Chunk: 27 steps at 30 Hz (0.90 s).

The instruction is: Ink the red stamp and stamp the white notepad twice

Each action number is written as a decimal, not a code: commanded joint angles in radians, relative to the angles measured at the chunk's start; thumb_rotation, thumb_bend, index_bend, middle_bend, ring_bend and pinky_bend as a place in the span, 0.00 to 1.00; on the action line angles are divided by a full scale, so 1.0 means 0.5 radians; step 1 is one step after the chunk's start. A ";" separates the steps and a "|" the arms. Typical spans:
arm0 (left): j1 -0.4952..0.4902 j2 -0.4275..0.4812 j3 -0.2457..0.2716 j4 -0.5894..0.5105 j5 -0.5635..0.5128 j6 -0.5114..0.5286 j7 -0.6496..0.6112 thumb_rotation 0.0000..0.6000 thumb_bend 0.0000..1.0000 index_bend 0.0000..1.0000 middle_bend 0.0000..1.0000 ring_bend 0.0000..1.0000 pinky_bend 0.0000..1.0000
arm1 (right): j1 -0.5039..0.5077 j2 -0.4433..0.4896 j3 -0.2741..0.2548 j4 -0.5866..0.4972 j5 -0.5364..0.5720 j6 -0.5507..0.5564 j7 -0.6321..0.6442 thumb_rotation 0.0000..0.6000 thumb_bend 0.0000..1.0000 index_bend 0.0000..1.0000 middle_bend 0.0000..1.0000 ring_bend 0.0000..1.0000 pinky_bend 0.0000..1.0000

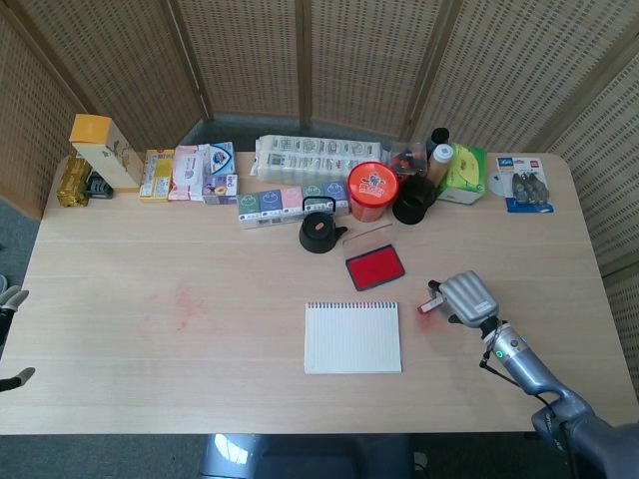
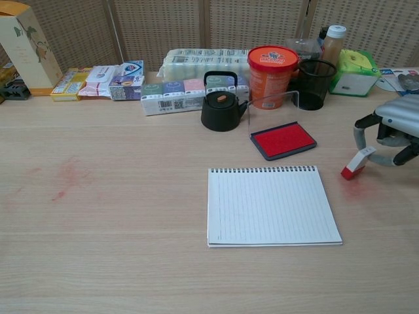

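Note:
The red stamp (image 1: 429, 302) (image 2: 353, 165) hangs tilted just above the table, red end down, to the right of the white notepad (image 1: 352, 337) (image 2: 270, 204). My right hand (image 1: 466, 297) (image 2: 393, 124) holds it by its white upper end, fingers curled down over it. The open red ink pad (image 1: 373, 266) (image 2: 284, 139) lies behind the notepad, its clear lid standing up. The notepad page shows no marks. Only the fingers of my left hand (image 1: 8, 296) show at the far left edge, off the table, apart and holding nothing.
A black kettle (image 2: 219, 104), an orange tub (image 2: 272, 69) and a black mesh cup (image 2: 314, 84) stand just behind the ink pad. Boxes and packets line the back edge. A faint red smudge (image 2: 357, 190) marks the table under the stamp.

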 commanded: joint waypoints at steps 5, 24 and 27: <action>-0.003 0.002 0.001 0.001 -0.002 -0.007 -0.008 1.00 0.00 0.00 0.00 0.00 0.01 | 0.019 0.091 0.042 -0.190 0.022 0.038 -0.061 1.00 0.45 0.61 1.00 1.00 1.00; -0.009 0.021 0.015 0.009 0.027 -0.020 -0.079 1.00 0.00 0.00 0.00 0.00 0.01 | 0.335 0.229 0.540 -1.103 0.632 -0.353 -0.876 1.00 0.48 0.63 1.00 1.00 1.00; -0.013 0.020 0.018 0.014 0.028 -0.031 -0.088 1.00 0.00 0.00 0.00 0.00 0.01 | 0.397 0.155 0.596 -1.083 0.773 -0.418 -1.013 1.00 0.48 0.63 1.00 1.00 1.00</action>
